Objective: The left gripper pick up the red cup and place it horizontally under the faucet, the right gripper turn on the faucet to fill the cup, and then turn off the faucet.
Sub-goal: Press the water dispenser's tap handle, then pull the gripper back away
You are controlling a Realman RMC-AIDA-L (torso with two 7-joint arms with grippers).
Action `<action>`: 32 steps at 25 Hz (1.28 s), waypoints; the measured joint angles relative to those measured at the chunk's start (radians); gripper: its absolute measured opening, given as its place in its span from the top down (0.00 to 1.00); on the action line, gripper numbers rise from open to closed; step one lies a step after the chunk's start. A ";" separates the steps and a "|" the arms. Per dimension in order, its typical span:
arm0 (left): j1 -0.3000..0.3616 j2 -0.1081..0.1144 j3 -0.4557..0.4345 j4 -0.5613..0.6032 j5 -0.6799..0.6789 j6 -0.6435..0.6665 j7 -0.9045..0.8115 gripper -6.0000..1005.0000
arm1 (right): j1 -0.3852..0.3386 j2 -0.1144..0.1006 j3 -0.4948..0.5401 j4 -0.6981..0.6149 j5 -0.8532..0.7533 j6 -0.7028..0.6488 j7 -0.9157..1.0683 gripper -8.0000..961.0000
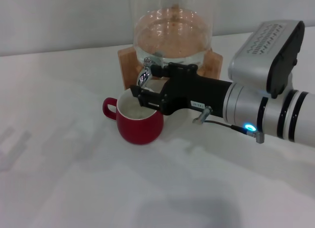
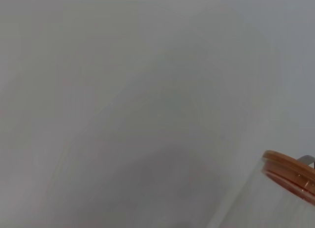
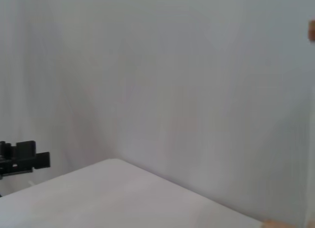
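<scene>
One claw works: the right claw [image 1: 147, 92] reaches the shiny chrome faucet [image 1: 144, 76]; whether clenched, I cannot tell. Just below it, the rounded dark red ceramic cup [image 1: 139, 120] stands upright on the white counter [image 1: 59, 154] to catch water.

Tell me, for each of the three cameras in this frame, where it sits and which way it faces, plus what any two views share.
Head view: high on the robot, looking forward and down at the white table; it shows the right gripper at the faucet above the red cup.
Left wrist view: on the left arm, facing a pale wall; no robot parts, only the glass jar with its wooden lid.
Right wrist view: on the right arm, facing wall and tabletop; a black gripper, apparently the left gripper, sits at the edge.
Shared: head and left wrist both see the jar.
</scene>
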 joint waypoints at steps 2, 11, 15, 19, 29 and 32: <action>0.000 0.000 0.000 0.000 0.000 0.000 0.000 0.35 | -0.002 0.000 0.005 0.001 0.000 0.002 0.000 0.31; 0.003 0.000 0.000 0.000 -0.003 -0.013 -0.003 0.35 | -0.014 -0.003 0.025 0.005 -0.002 0.005 0.000 0.31; 0.006 0.000 0.000 0.000 -0.005 -0.015 -0.003 0.35 | -0.021 -0.003 0.033 0.006 -0.002 0.005 0.000 0.31; 0.006 0.000 0.000 0.000 -0.005 -0.020 -0.003 0.35 | -0.023 -0.001 0.036 0.006 -0.002 0.003 -0.003 0.31; 0.008 -0.001 0.000 0.000 -0.002 -0.024 -0.003 0.35 | -0.007 0.000 0.036 -0.002 -0.003 -0.001 -0.007 0.31; 0.018 -0.002 0.000 0.000 -0.002 -0.025 -0.002 0.35 | -0.008 -0.002 0.035 -0.018 -0.002 0.018 -0.005 0.31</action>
